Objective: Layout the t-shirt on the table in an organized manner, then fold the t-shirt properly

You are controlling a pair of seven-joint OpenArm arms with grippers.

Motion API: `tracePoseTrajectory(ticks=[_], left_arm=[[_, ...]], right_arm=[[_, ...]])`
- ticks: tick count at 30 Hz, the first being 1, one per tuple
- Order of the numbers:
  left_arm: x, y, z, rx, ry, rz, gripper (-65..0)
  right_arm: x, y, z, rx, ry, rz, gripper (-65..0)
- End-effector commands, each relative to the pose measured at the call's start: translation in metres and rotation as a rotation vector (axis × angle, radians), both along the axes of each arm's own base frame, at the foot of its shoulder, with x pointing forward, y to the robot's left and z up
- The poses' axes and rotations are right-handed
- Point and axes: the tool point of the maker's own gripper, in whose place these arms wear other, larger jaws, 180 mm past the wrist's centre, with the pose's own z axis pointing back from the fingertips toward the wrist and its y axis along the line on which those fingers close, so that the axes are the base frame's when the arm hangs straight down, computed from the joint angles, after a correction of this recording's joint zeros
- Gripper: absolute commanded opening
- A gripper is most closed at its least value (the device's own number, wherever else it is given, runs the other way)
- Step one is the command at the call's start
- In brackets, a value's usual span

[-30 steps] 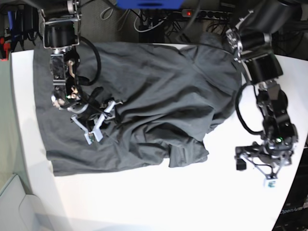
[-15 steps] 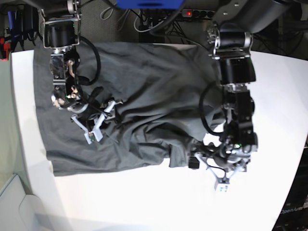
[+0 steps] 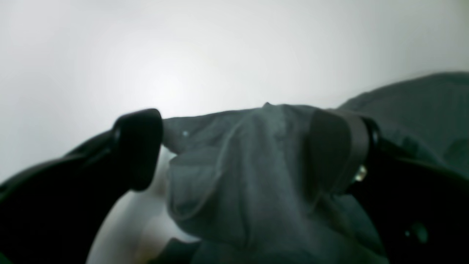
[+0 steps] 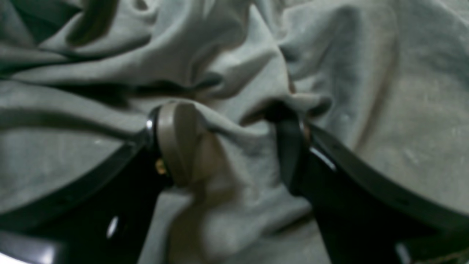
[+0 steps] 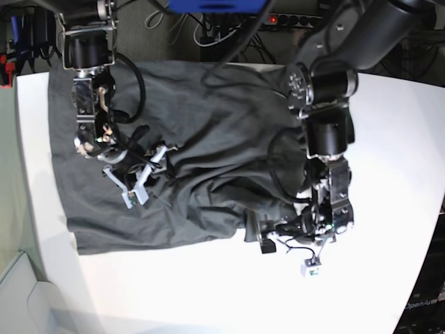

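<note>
The dark grey t-shirt (image 5: 222, 132) lies spread but wrinkled across the white table (image 5: 208, 292), bunched at its lower right corner. My left gripper (image 5: 288, 252) sits low at that corner. In the left wrist view it (image 3: 238, 150) stands open with a hump of the shirt (image 3: 256, 176) between its fingers and bare table (image 3: 183, 55) beyond. My right gripper (image 5: 142, 179) rests on the shirt's left part. In the right wrist view it (image 4: 231, 146) is open, its fingertips pressed into creased cloth (image 4: 366, 91) with a fold between them.
Cables and a power strip (image 5: 278, 17) lie past the table's far edge, beside a blue object (image 5: 215, 5). The table's left edge (image 5: 21, 174) borders a pale green surface. White tabletop (image 5: 389, 139) runs to the right of the shirt and along the bottom.
My left arm has swung from the bare table on the right over to the shirt's lower right corner, jaws still wide. The right arm and gripper have stayed put.
</note>
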Motion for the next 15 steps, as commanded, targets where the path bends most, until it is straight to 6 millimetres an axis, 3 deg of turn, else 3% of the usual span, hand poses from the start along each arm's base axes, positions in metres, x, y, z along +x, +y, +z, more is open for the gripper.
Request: tracePoseTrajectory(ticks=[1, 15], left_arm=[[0.018, -0.001, 0.025, -0.011, -0.069, 0.002, -2.6], [0.014, -0.019, -0.006, -0.058, -0.018, -0.011, -3.0]], right_arm=[[-0.006, -0.003, -0.007, -0.032, 0.045, 0.013, -31.5], [-0.004, -0.003, -0.005, -0.032, 0.038, 0.013, -31.5]])
